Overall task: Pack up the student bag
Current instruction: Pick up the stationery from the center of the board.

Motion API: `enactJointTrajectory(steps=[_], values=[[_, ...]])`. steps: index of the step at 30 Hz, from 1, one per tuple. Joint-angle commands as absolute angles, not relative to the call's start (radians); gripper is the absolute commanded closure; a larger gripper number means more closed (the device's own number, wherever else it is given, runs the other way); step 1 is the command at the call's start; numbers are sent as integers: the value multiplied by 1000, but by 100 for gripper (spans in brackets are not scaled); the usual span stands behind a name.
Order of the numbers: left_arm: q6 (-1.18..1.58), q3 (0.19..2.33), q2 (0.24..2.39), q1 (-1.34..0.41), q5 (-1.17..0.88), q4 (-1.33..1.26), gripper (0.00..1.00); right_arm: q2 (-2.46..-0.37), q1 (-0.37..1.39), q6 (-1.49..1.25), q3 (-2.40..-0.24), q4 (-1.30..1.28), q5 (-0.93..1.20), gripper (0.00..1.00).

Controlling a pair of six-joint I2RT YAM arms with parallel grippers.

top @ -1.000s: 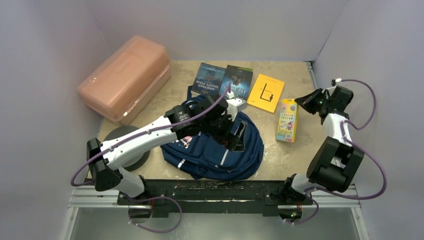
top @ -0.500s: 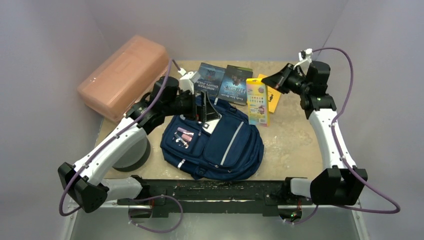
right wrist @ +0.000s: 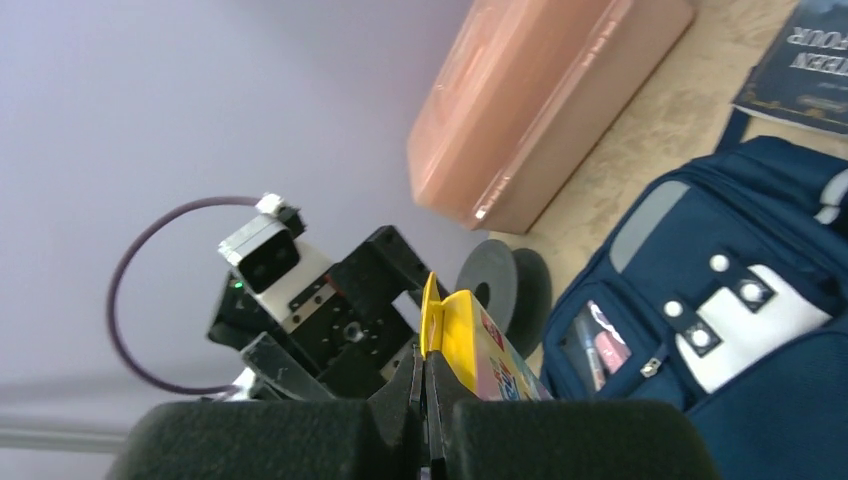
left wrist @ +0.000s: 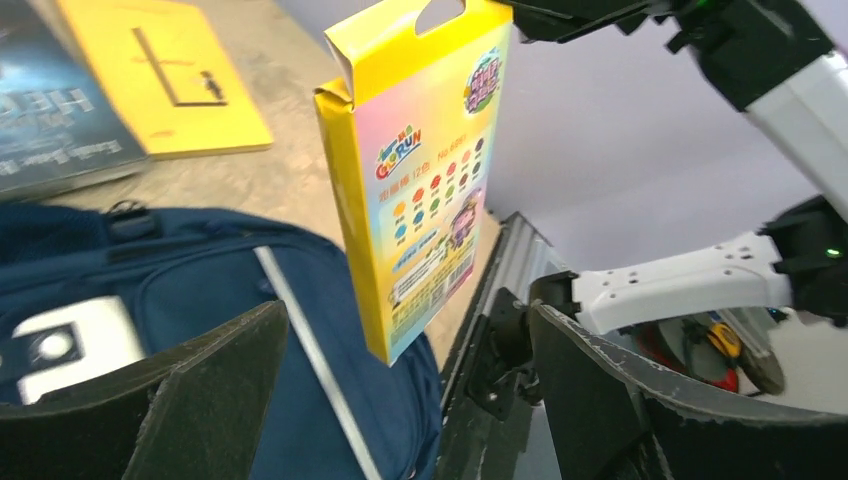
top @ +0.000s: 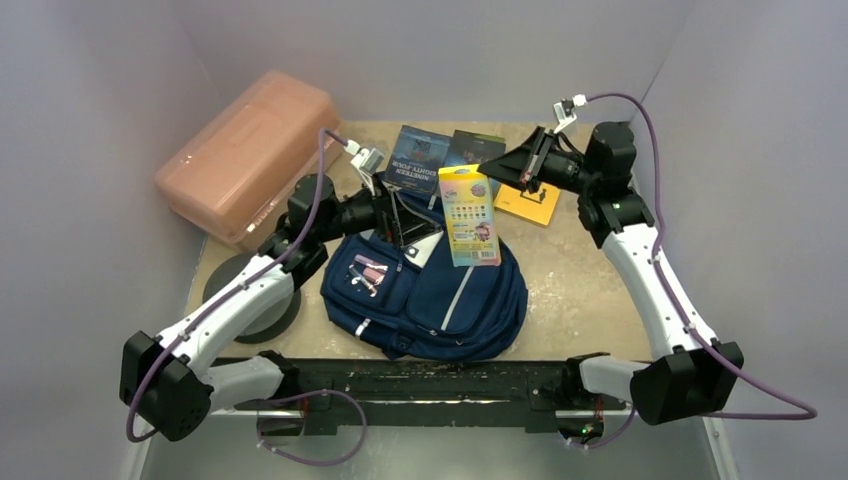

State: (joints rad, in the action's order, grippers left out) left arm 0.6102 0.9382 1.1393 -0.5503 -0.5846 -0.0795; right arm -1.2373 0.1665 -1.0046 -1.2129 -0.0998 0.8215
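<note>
The navy student bag (top: 440, 300) lies flat in the middle of the table, with a white patch near its top and pens showing in a front pocket. It also shows in the left wrist view (left wrist: 190, 300) and the right wrist view (right wrist: 720, 330). My right gripper (top: 503, 166) is shut on the hang tab of a yellow crayon box (top: 470, 216) and holds it in the air over the bag's upper part. The pinch shows in the right wrist view (right wrist: 428, 378). My left gripper (top: 407, 215) is open and empty at the bag's top left edge, facing the box (left wrist: 425, 190).
A salmon-pink plastic box (top: 250, 150) stands at the back left. Two dark books (top: 420, 158) and a yellow book (top: 532, 203) lie behind the bag. A grey disc (top: 262, 318) lies on the left, under my left arm.
My right arm has carried the crayon box from the table's right side leftward, to over the bag. My left arm has drawn back from the bag's front to its top left.
</note>
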Motion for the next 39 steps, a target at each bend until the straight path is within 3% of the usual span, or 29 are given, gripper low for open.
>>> enactJointTrajectory(steps=[1,11,21,24,25,29,30,35,39], values=[[772,874,1188,-549,-775,-505,9,-1178,193,-1124,-1223,42,890,100],[969,845,1290,-553,-831,-796,14,-1158,216,-1264,-1182,192,928,100],[1040,848,1297,-558,-832,-755,65,-1162,220,-1336,-1120,287,933,100],[1046,842,1276,-558,-820,-714,74,-1165,221,-1338,-1115,297,936,100],[1051,841,1267,-558,-816,-699,78,-1166,222,-1333,-1114,294,939,93],[1052,876,1231,-555,-791,-553,87,-1176,221,-1176,-1144,151,950,41],[1043,892,1224,-553,-791,-482,88,-1184,221,-1104,-1157,91,973,33],[1048,931,1199,-539,-855,-358,91,-1187,225,-667,-1238,-296,1022,4],[1063,934,1180,-532,-877,-339,90,-1111,239,-636,-1132,-247,1101,1]])
